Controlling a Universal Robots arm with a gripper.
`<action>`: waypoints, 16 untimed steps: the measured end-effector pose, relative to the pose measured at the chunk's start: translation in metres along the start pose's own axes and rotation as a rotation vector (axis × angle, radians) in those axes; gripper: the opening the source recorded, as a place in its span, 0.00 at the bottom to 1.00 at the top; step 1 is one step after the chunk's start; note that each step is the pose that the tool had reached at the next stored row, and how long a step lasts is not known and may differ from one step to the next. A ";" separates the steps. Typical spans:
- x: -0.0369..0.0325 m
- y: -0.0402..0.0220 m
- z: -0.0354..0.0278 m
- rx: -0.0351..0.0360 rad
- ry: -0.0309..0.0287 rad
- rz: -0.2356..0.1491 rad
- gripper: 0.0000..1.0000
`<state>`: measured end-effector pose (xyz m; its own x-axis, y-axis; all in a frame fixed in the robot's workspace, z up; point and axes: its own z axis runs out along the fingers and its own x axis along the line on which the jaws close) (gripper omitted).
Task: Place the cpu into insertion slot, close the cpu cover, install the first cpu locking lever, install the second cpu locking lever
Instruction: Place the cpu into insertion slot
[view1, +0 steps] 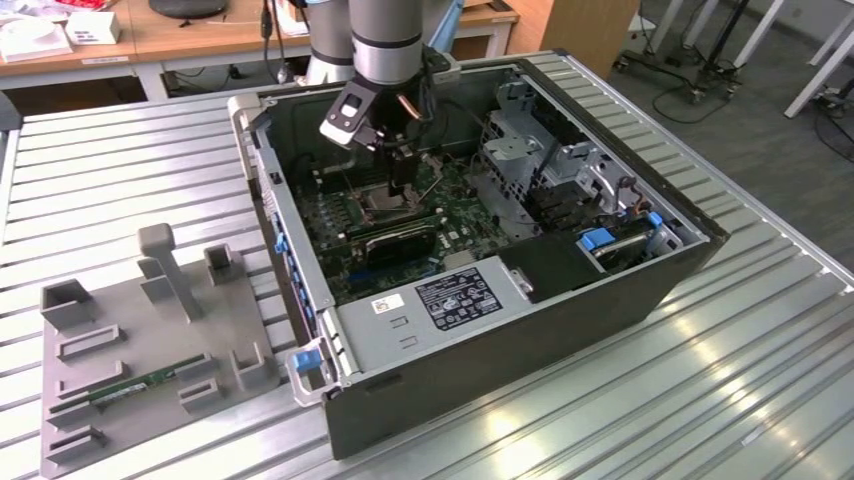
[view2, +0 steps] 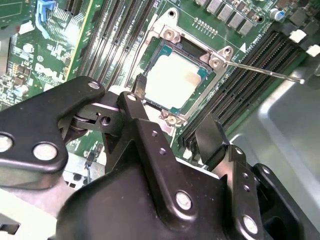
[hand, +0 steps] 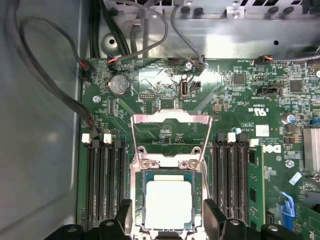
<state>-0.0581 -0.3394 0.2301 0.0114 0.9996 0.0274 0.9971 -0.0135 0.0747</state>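
Ribbed metal table (view1: 641, 400) (glossy with glare) — wooden desks (view1: 200, 35) behind, grey floor (view1: 761, 140).

An open computer case (view1: 534, 350) sits on a slatted metal table (view1: 694, 400), and beside it, toward the exterior view's left, a grey tray (view1: 134, 325) holds a green memory stick (view1: 134, 385).

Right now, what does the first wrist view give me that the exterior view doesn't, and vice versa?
First wrist view: the small square silver-tan cpu lies in the dark square insertion slot, and the thin silver cpu cover frame stands open next to it. Exterior view: the open black computer case on the slatted metal table, with a grey moulded fixture at that view's left. Both: the black end effector, open, over the slot on the green motherboard.
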 end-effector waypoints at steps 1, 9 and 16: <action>0.0000 0.0000 0.0001 -0.0001 0.0002 0.000 0.67; 0.0000 -0.0001 0.0011 0.0000 -0.0016 0.000 0.67; -0.0001 -0.0001 0.0013 0.0000 -0.0018 0.000 0.67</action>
<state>-0.0582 -0.3394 0.2288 0.0114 0.9996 0.0255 0.9971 -0.0133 0.0747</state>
